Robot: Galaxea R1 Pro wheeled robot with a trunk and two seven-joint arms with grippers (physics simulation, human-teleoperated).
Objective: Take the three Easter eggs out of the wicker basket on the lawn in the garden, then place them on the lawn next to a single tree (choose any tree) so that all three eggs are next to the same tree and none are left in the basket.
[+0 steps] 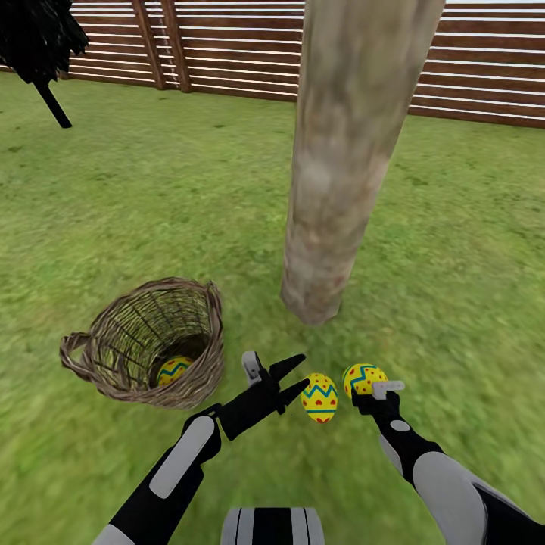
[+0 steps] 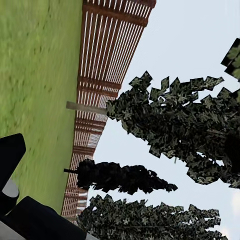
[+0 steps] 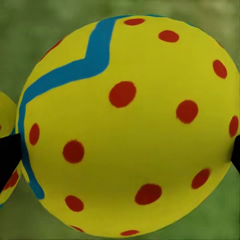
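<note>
Green, slightly patchy lawn (image 1: pixel 151 197) is stretching back to a slatted wooden fence (image 1: pixel 242 53) running along the twelve o'clock edge of the head view, with a narrow black-leaved tree (image 1: pixel 38 38) leaning in at ten o'clock. At about eight o'clock the wicker basket (image 1: pixel 147 344) is standing upright, its mouth facing upward, and one Easter egg (image 1: pixel 173 370) is sitting inside it. Just beside the basket, toward six o'clock, the left gripper (image 1: pixel 297 376) is hovering with its jaws spread apart and holding nothing; its wrist camera is looking out at grass, fence, sky and dark foliage. A second egg (image 1: pixel 319 398) is lying on the grass close to those fingertips. Rising above at one o'clock, the tree (image 1: pixel 344 151) is showing its thick pale mottled trunk, its foot near both eggs. At five o'clock the right gripper (image 1: pixel 372 390) is clamping the third egg (image 3: pixel 127 125), yellow with red dots and a blue zigzag, just beside the second.
</note>
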